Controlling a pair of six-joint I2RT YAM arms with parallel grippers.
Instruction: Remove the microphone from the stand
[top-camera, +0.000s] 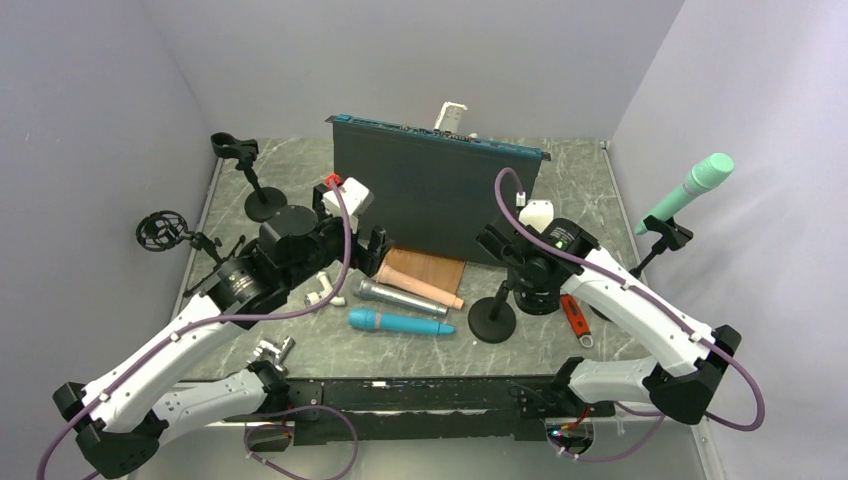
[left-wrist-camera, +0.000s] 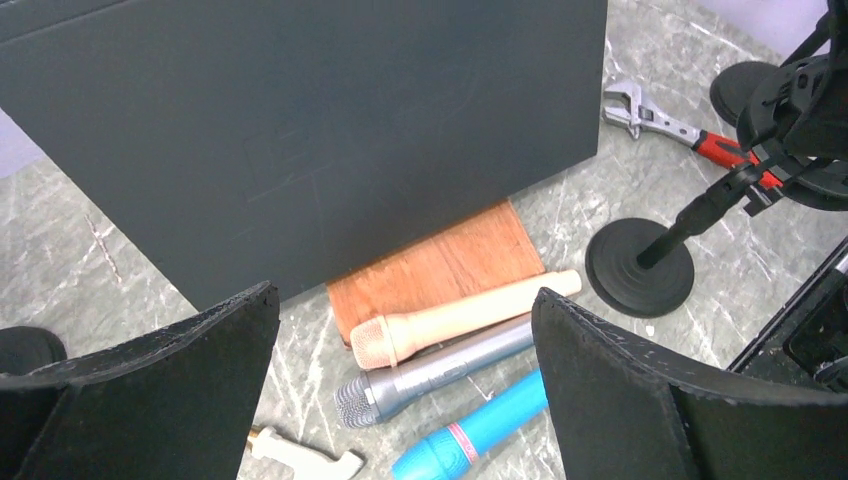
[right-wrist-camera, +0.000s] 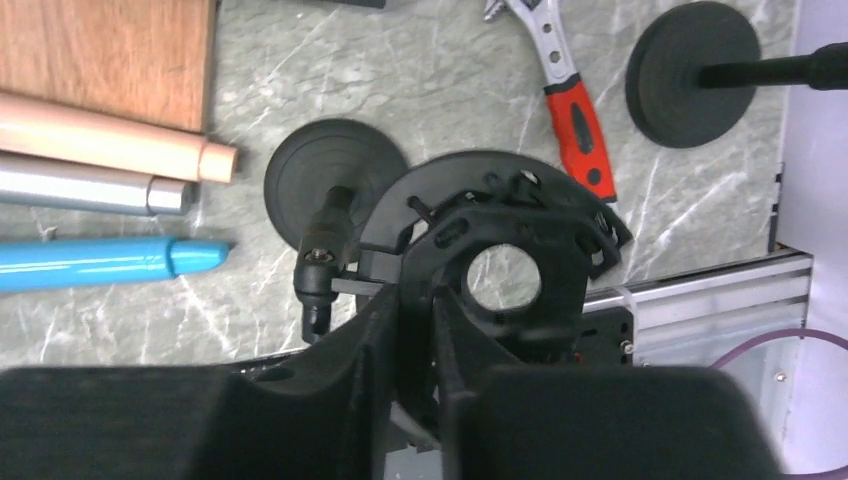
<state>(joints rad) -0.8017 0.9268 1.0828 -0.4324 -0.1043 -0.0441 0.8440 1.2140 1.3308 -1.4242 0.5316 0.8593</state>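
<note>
Left fingers (left-wrist-camera: 150, 390) stood spread wide and gripped nothing, poised above three microphones lying close together on the grey marbled bench (left-wrist-camera: 60, 235): a peach microphone (left-wrist-camera: 460, 320), a silver microphone (left-wrist-camera: 430, 370) and a bright blue microphone (left-wrist-camera: 480, 425). The peach one lay along the front edge of a reddish wooden board (left-wrist-camera: 440, 260), which ran under the lower edge of a tall dark grey panel (left-wrist-camera: 300, 130) standing just behind. Right fingers (right-wrist-camera: 340, 350) were pinched shut on the head of a black shock-mount stand (right-wrist-camera: 540, 225); bare bench showed through its ring, and its round base sat just beside the tail ends of the three microphones. A red-handled wrench (right-wrist-camera: 575, 125) lay near that base, with a strip of open bench between them. A mint-green microphone (top-camera: 690, 190) sat tilted upward in the clip of a slim black stand (top-camera: 655, 245) at the bench's right edge, close to the side wall and well apart from both sets of fingers. Two more black stands (top-camera: 245, 175) stood along the left edge, with open bench between them and the panel.
</note>
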